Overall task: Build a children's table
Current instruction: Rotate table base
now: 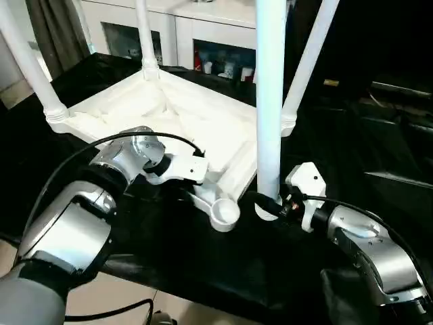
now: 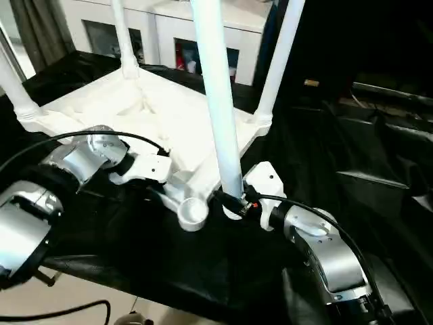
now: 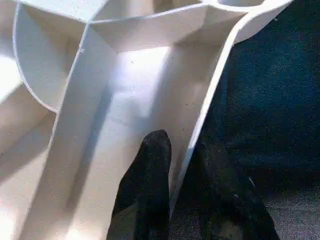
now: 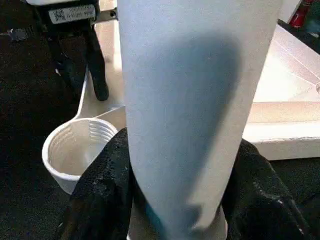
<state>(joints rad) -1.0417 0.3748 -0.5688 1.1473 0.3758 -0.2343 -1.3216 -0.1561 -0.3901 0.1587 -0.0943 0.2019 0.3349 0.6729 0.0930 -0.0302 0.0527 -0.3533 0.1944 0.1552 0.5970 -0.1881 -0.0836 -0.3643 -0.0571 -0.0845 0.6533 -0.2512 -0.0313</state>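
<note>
The tabletop (image 1: 169, 108) lies underside-up on the black bench, three legs seated. My left gripper (image 3: 172, 165) pinches its near rim; my right gripper (image 4: 175, 190) clamps the fourth leg (image 1: 270, 101) upright beside the empty corner socket (image 1: 224, 215). I should centre the leg's foot over the socket before pressing.

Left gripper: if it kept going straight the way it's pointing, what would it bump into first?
Its fingers already straddle the table top's side wall, so the left gripper would bump into the table top's panel and the black bench just below its fingertips, I think; depth is hard to judge.
</note>
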